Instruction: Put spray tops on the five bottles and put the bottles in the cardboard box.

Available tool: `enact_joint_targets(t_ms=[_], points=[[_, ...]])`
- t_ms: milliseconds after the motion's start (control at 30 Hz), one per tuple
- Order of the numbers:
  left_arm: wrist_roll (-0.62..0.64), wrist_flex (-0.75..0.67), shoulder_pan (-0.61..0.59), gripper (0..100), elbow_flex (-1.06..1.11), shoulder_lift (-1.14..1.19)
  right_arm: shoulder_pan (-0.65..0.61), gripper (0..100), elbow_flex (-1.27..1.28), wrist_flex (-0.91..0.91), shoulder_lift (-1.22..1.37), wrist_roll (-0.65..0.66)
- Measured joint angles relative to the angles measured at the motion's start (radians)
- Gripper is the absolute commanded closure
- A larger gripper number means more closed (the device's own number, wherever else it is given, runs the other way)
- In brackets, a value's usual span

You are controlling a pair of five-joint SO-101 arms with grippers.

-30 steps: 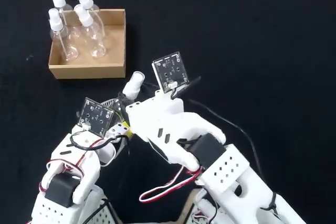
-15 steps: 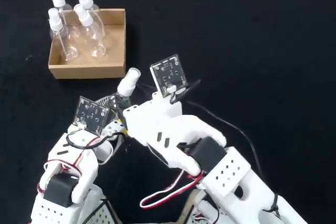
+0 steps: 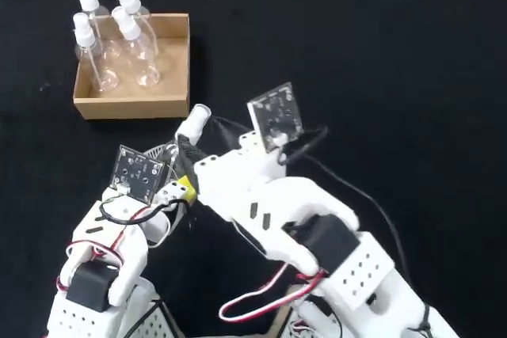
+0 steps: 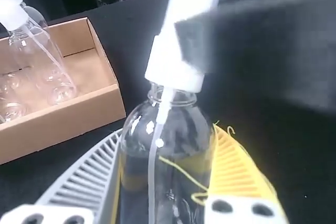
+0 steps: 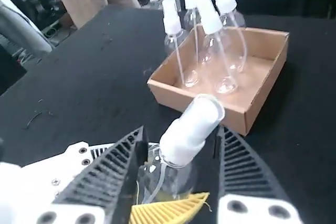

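Our left claw (image 4: 165, 177) clamps the fifth bottle (image 4: 178, 129); our right claw (image 5: 181, 135) stands apart around its tilted spray top (image 5: 191, 124). Next, we reckon, the top needs seating straight.

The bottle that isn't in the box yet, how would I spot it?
Find the cardboard box on the black table. Near its front corner, the left tool grips a clear bottle. Unlike the four bottles inside the box, this one is outside, its spray top tilted.
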Motion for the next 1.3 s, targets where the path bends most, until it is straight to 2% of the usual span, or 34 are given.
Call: enact_joint_targets(t_ms=[100,200,333,433,700,867,1300], points=[[0.000,0.000,0.000,91,0.000,0.000,0.008,80.5,0.000,0.014,-0.055,0.000],[0.000,0.000,0.000,91,0.000,0.000,0.075,82.5,0.000,0.014,-0.115,0.000],[0.000,0.000,0.000,91,0.000,0.000,0.207,97.9,-0.002,0.014,-0.130,0.000],[0.000,0.000,0.000,91,0.000,0.000,0.249,95.3,-0.035,0.008,-0.123,0.000],[0.000,0.000,0.000,91,0.000,0.000,0.252,93.0,-0.063,-0.149,0.095,0.000],[0.000,0.000,0.000,91,0.000,0.000,0.252,92.8,-0.063,-0.161,0.213,0.000],[0.000,0.000,-0.002,91,0.000,0.000,0.169,92.4,-0.064,-0.143,0.219,0.011]])
